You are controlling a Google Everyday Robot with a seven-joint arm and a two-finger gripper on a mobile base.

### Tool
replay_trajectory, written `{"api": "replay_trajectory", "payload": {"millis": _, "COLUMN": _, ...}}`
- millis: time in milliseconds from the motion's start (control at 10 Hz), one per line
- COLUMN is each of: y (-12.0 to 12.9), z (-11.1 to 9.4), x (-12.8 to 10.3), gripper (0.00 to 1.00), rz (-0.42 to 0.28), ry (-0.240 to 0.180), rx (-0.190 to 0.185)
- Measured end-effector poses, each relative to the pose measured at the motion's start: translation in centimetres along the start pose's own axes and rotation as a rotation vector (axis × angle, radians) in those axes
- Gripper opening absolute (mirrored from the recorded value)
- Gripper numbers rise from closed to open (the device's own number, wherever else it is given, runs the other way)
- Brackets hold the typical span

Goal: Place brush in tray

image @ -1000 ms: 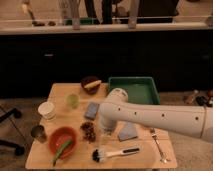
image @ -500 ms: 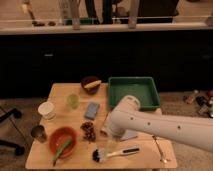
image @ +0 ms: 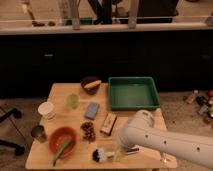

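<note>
Now the arm point(image: 165, 142) has sunk lower than it was half a second ago. Its rounded white bulk has moved away from the tray point(image: 134, 92) toward the table's front edge, on the side opposite the tray. It sweeps in from the tray's right and lies across the tabletop point(image: 60, 92) in front of the tray.

The gripper point(image: 119, 151) sits at the arm's far end, well in front of the tray's left corner and right over the brush's white handle. Its state cannot be told, nor whether it touches the handle.

The brush point(image: 98, 156) has not shifted since the earlier views. It lies flat outside the tray, well apart from it. Its black bristle head points away to the tray's left, and the handle runs back under the arm.

With the arm lower, the rectangular block point(image: 108, 123) shows in full between the tray and the brush. A blue sponge point(image: 91, 110) lies just left of the tray's front corner, and a dark bowl point(image: 91, 83) stands beside the tray's left wall. The orange-red bowl point(image: 62, 141) sits far to the tray's front left and holds something green. The tray holds nothing.
</note>
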Motion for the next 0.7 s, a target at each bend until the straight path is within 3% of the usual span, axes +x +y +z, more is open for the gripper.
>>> {"api": "replay_trajectory", "payload": {"millis": 200, "y": 0.5, "z": 1.4, "x": 0.4, "gripper": 0.8, "rz": 0.007, "ry": 0.001, "rx": -0.001}}
{"api": "replay_trajectory", "payload": {"millis": 700, "y": 1.1, "z": 4.8, "x": 1.4, "gripper": 0.8, "rz": 0.032, "ry": 0.005, "rx": -0.06}}
